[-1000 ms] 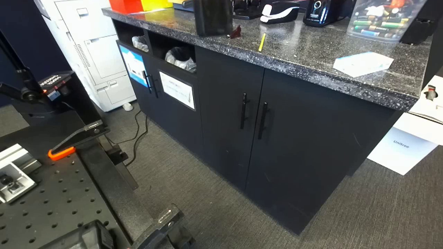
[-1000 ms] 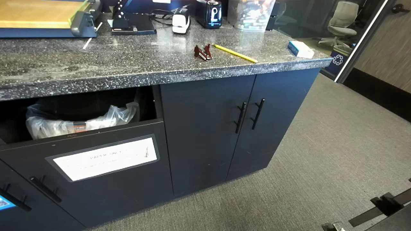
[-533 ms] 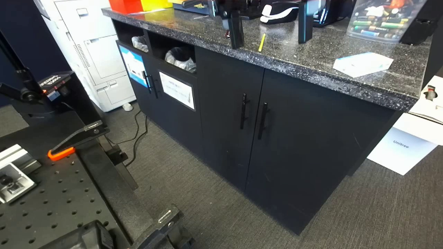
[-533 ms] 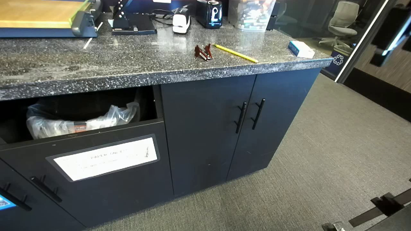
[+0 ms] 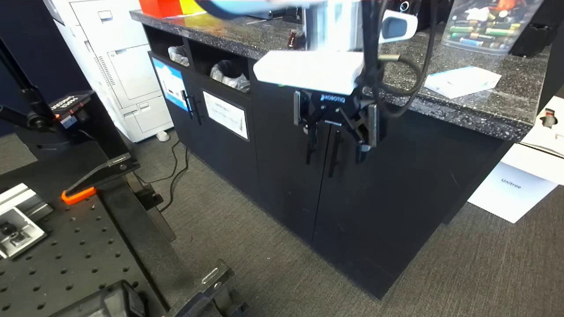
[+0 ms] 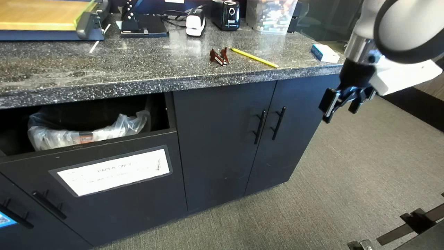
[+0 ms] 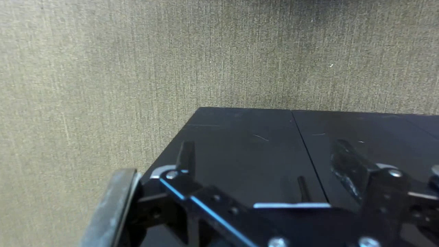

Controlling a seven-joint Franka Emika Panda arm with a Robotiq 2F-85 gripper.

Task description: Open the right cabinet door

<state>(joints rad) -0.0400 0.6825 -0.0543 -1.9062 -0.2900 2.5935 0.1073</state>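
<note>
The right cabinet door [image 5: 387,202] is a dark flat panel and is shut, flush with the left door [image 6: 222,149]. It also shows in the other exterior frame [image 6: 295,149] and in the wrist view [image 7: 240,147]. Its slim black bar handle [image 6: 279,123] stands along its left edge. In the wrist view only the handle's end [image 7: 303,188] shows; the gripper hides the rest. My gripper [image 5: 337,145] is open and empty, pointing down, at about handle height. In an exterior view the gripper [image 6: 340,109] stands out in front of the door, apart from the handle.
The speckled countertop [image 6: 138,66] overhangs the doors and bears a yellow pencil [image 6: 255,57], a red staple remover [image 6: 219,57] and a small white box [image 6: 325,53]. The left door's handle [image 6: 260,127] is close beside. A perforated black bench [image 5: 66,246] stands opposite.
The arm has come down into view. The gripper has moved from up at countertop level, where its open fingers showed, to lower in front of the doors. The doors have not moved.
</note>
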